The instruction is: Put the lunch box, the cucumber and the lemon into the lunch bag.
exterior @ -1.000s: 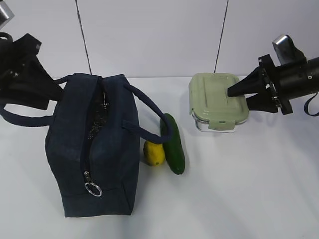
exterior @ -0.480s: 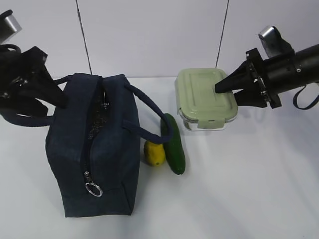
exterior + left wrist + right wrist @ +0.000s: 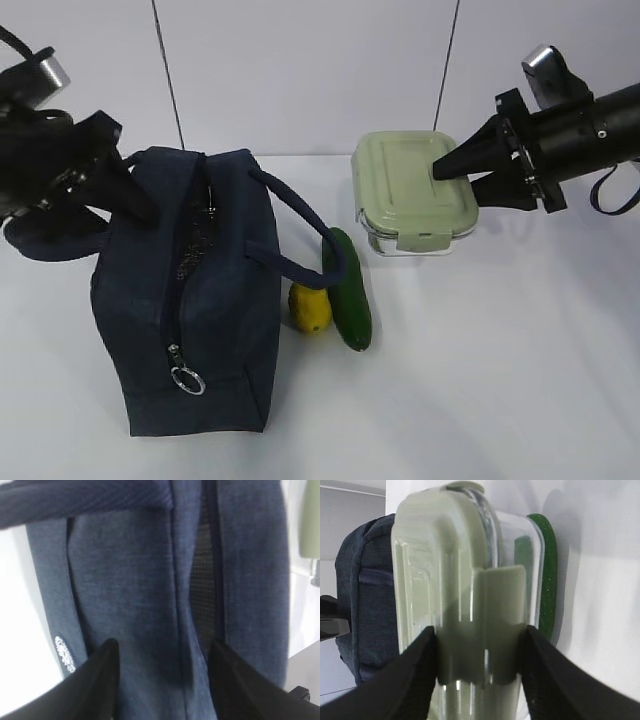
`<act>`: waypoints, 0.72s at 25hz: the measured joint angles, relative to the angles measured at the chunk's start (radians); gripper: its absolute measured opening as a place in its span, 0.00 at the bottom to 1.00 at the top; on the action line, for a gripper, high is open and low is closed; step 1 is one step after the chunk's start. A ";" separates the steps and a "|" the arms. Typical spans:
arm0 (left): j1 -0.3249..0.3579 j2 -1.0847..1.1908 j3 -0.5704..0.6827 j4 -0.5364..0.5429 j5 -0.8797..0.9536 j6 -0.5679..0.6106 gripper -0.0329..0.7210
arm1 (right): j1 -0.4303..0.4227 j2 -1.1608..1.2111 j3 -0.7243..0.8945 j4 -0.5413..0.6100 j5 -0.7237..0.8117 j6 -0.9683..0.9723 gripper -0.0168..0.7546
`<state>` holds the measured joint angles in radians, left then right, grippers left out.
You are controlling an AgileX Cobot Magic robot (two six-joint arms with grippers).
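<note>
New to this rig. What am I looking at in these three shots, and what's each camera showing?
It is a two-armed robot at a white table. The wide picture is a camera facing the table; the other two are cameras mounted on each arm's wrist.

The right gripper is shut on the lunch box, a clear container with a pale green lid; the right wrist view shows its fingers on either side of a lid clip. The left gripper is open, against the top of the lunch bag, whose zipper is unzipped. The lemon and the cucumber lie beside the bag.
</note>
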<state>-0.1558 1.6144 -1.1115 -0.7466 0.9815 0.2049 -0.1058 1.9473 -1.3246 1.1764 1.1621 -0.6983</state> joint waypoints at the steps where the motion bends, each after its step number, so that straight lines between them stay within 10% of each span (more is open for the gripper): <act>1: -0.003 0.002 0.000 0.000 -0.008 0.001 0.59 | 0.000 -0.001 0.000 0.000 0.000 0.000 0.50; 6: -0.006 0.004 0.000 -0.012 -0.033 0.001 0.48 | 0.000 -0.018 0.000 0.000 0.000 0.006 0.50; 12: -0.006 0.004 0.000 -0.014 -0.037 0.017 0.09 | 0.002 -0.049 -0.001 0.026 0.004 0.040 0.50; 18: -0.007 0.004 0.000 -0.014 -0.041 0.032 0.04 | 0.055 -0.049 -0.001 0.037 0.004 0.088 0.50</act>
<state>-0.1630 1.6180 -1.1115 -0.7606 0.9408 0.2369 -0.0512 1.8981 -1.3251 1.2133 1.1660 -0.6099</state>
